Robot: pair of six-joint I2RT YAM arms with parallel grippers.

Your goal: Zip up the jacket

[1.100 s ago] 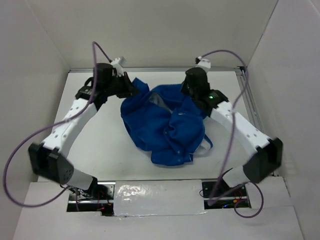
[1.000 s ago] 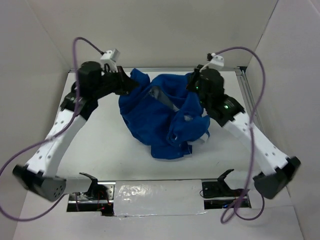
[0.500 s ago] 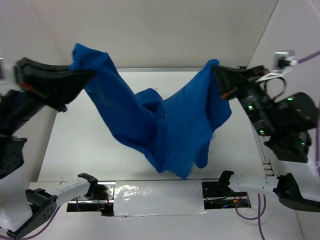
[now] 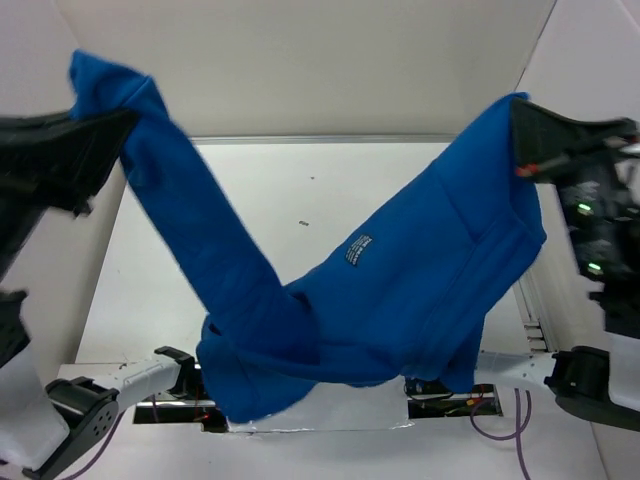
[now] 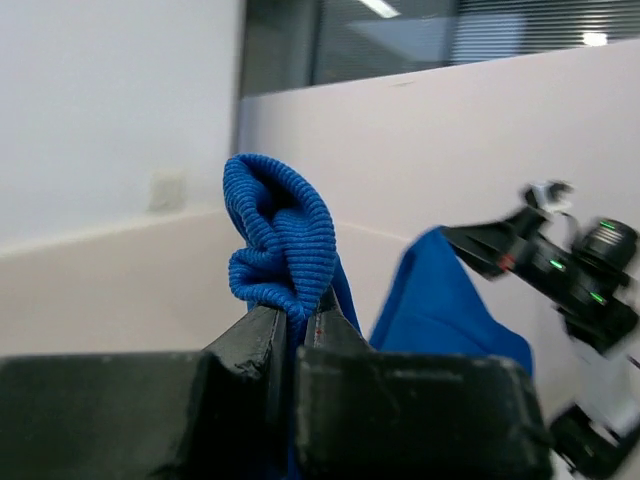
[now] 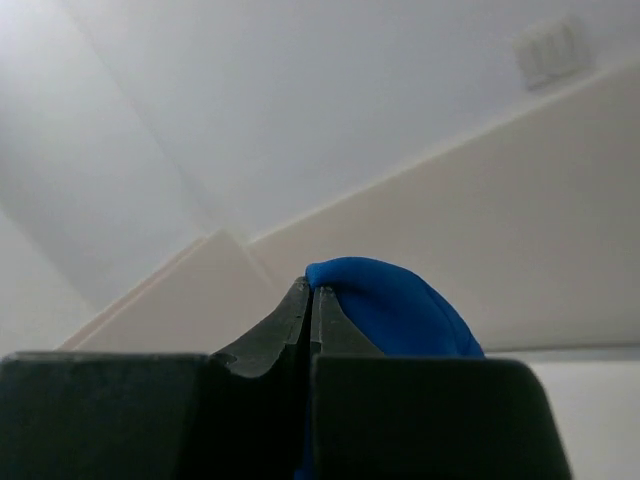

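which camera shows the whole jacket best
The top external view: the jacket hangs spread between the left hand and right hand, its patch visible. The left wrist view shows only a ribbed bunch in that hand; the right wrist view, a small blue fold.

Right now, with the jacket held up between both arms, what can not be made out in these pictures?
Zipper: shown in no view; the top view gives only plain blue jacket cloth and a small label.
Left wrist view: the left fingers clamp a ribbed fold; which edge it is, unclear.
Right wrist view: the right fingers hide all but a blue bump.
Top view: the left edge cuts off the left arm.
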